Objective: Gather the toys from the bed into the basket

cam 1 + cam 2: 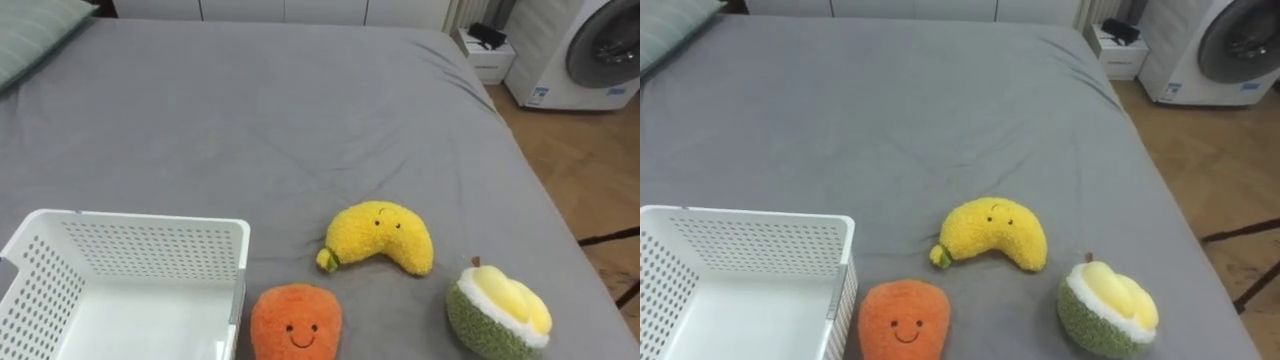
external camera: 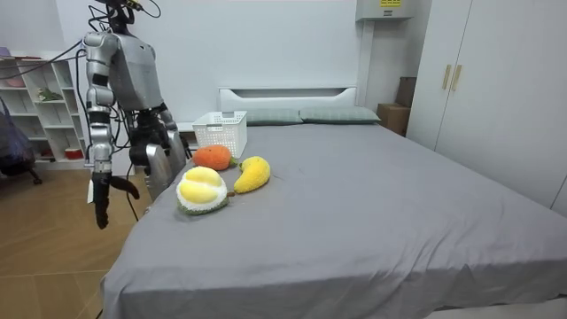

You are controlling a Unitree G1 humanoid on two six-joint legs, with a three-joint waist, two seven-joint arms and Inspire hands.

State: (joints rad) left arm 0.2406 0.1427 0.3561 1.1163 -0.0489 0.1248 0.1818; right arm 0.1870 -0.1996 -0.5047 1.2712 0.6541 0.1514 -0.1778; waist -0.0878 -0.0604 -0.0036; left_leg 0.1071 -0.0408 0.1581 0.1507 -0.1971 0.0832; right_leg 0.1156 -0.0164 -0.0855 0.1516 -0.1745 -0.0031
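Three plush toys lie on the grey bed [image 1: 250, 100] near its front edge. A yellow banana [image 1: 380, 235] with a smiling face sits in the middle. An orange round toy [image 1: 295, 320] lies in front of it, and a green and yellow durian [image 1: 497, 312] is to the right. A white perforated basket [image 1: 150, 222] stands empty at the left, next to the orange toy. In the room view I stand at the bedside by the toys. My right hand [image 2: 102, 199] hangs down at my side with relaxed fingers, holding nothing.
A striped pillow [image 1: 30, 35] lies at the bed's far left. Beyond the bed's right edge, a washing machine [image 1: 590, 50] and a small white cabinet [image 1: 490, 55] stand on the wooden floor. Shelves [image 2: 40, 106] stand behind me in the room view.
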